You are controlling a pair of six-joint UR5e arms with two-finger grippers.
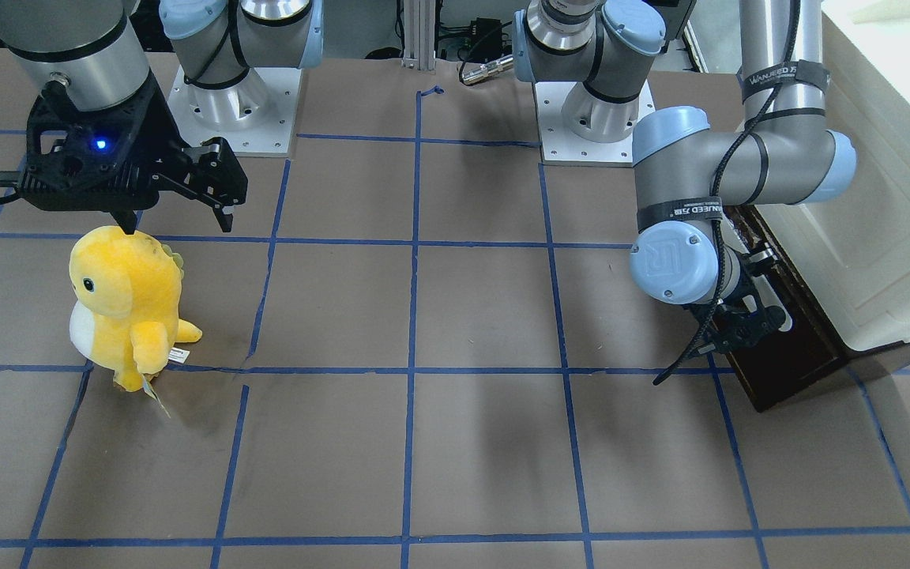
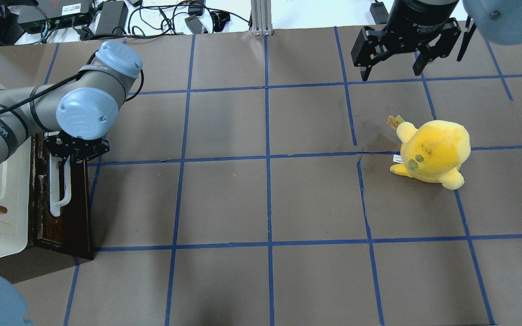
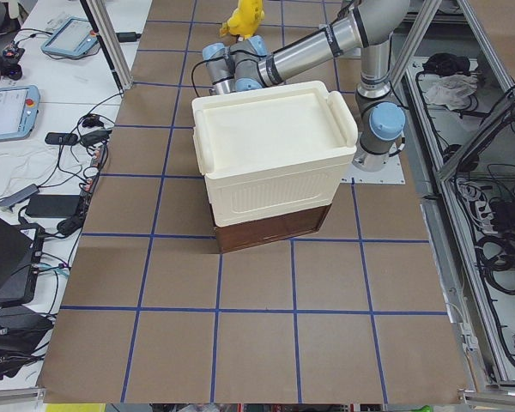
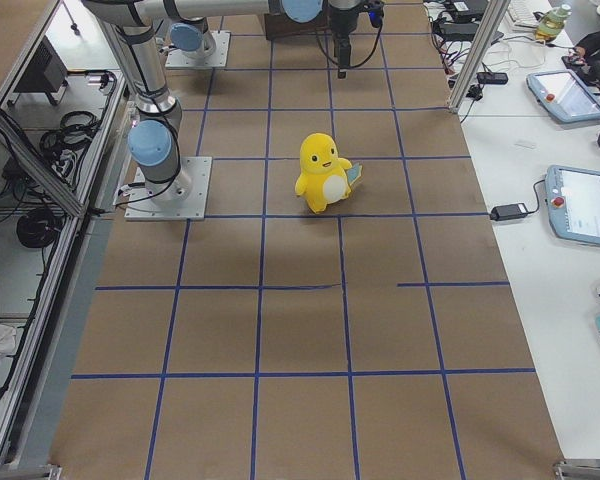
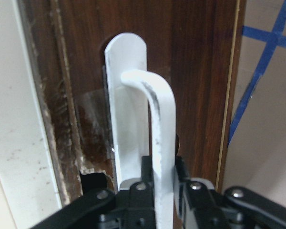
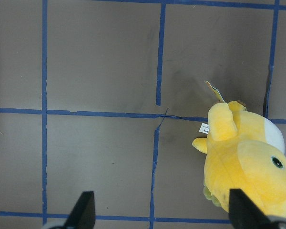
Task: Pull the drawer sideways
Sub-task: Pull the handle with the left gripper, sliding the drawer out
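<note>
Arm point(image 2: 12, 120) bent, left hand point(image 5: 162, 177) clamps drawer's point(image 5: 200, 86) handle point(image 5: 155, 105); right hand point(image 1: 180, 223) hangs spread.

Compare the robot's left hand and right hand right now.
The left hand is shut on the white handle of the drawer; the right hand is open and holds nothing. The left hand sits low at the drawer front; the right hand hangs above the table near the yellow plush. Both are black two-finger hands.

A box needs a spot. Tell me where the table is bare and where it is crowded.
Bare: the wide middle of the table, between the drawer and the plush toy. Crowded: the drawer's handle, gripped by the left end effector, and beside the toy, under the right end effector.
</note>
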